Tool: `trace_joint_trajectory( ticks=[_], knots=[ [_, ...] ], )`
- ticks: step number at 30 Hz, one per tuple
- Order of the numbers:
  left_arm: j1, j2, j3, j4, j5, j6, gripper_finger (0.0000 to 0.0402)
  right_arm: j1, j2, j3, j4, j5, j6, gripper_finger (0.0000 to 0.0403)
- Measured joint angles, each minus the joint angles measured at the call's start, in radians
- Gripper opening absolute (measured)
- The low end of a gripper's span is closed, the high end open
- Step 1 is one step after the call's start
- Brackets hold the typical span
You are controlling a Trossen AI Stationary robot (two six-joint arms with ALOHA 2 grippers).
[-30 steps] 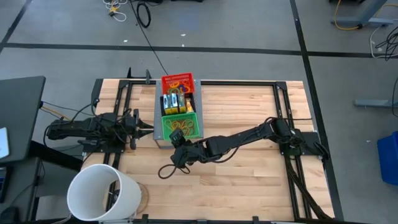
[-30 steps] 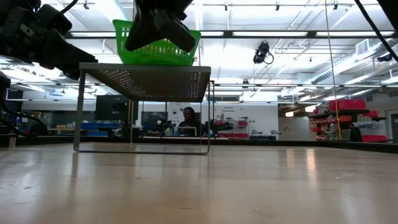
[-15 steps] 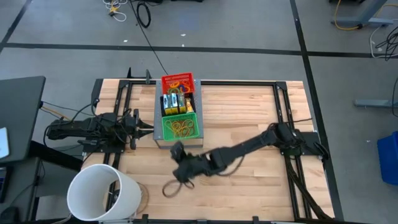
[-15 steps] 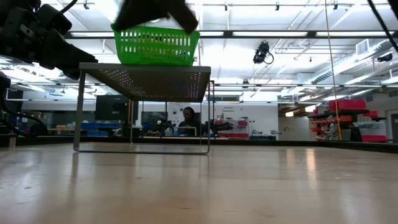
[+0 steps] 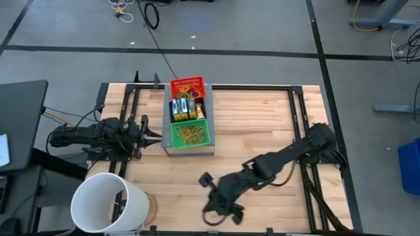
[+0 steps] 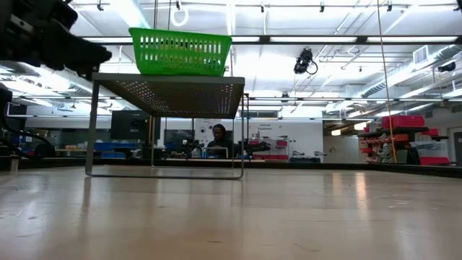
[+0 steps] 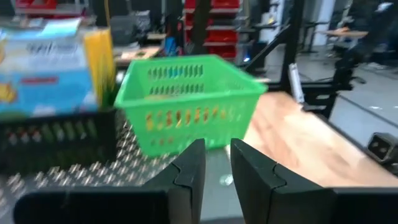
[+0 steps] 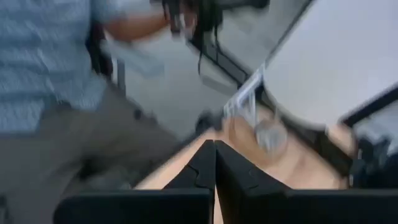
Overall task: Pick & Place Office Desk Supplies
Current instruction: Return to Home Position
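Three small baskets stand in a row on a perforated metal shelf (image 5: pixel 167 147). The red one (image 5: pixel 187 86) and the green one (image 5: pixel 191 134) (image 6: pixel 180 50) (image 7: pixel 186 106) hold rubber-band loops (image 5: pixel 191 136). The black one between them holds yellow-and-blue boxes (image 5: pixel 184 108). My left gripper (image 5: pixel 155 136) (image 7: pixel 216 167) hovers level at the shelf's left side, facing the green basket, its fingers a little apart and holding nothing. My right gripper (image 5: pixel 218 214) (image 8: pixel 215 163) is shut over the table's near edge, with nothing seen between its fingers.
A large white bucket (image 5: pixel 108 203) stands at the table's near left corner. Black frame rails (image 5: pixel 308 157) run along the table's left and right sides. A person in a blue top (image 8: pixel 43 62) stands beyond the table's edge in the right wrist view. Bare wood (image 5: pixel 262 124) lies right of the shelf.
My right arm has swung away from the green basket toward the table's near edge, moving somewhat rightward, and has left the low view. The baskets have stayed in place. My left gripper has risen slightly in the low view.
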Motion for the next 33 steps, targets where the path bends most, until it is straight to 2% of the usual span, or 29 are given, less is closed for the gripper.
trace_joint_trajectory(
  ticks=[4,9,14,17,20,25,29,30,33],
  knots=[
    [-0.011,0.000,0.000,0.027,0.027,0.023,0.0084,0.030,-0.152,-0.211,0.179,0.017,-0.021,0.0005],
    [-0.046,0.000,0.018,0.016,-0.007,0.052,0.0084,0.023,-0.436,-0.668,0.594,0.000,0.050,0.0004],
    [-0.096,0.000,0.095,-0.104,-0.081,0.044,0.0084,0.018,-0.699,-1.136,0.996,0.111,0.174,0.0003],
    [-0.138,0.000,0.106,-0.106,-0.139,0.034,0.0084,0.018,-0.829,-1.346,1.113,0.169,0.250,0.0003],
    [-0.171,0.000,0.112,-0.119,-0.243,0.020,0.0084,0.023,-0.946,-1.499,1.156,0.214,0.302,0.0004],
    [-0.183,0.000,0.114,-0.105,-0.302,0.023,0.0084,0.036,-1.148,-1.691,1.157,0.222,0.325,0.0004],
    [-0.182,0.000,0.113,-0.094,-0.389,0.019,0.0084,0.034,-1.333,-1.844,1.132,0.223,0.306,0.0004],
    [-0.182,0.000,0.113,-0.092,-0.404,0.019,0.0084,0.033,-1.381,-1.882,1.100,0.224,0.296,0.0004],
    [-0.182,0.000,0.113,-0.079,-0.420,0.049,0.0084,0.032,-1.516,-1.879,0.869,0.226,0.292,0.0004]
  ],
)
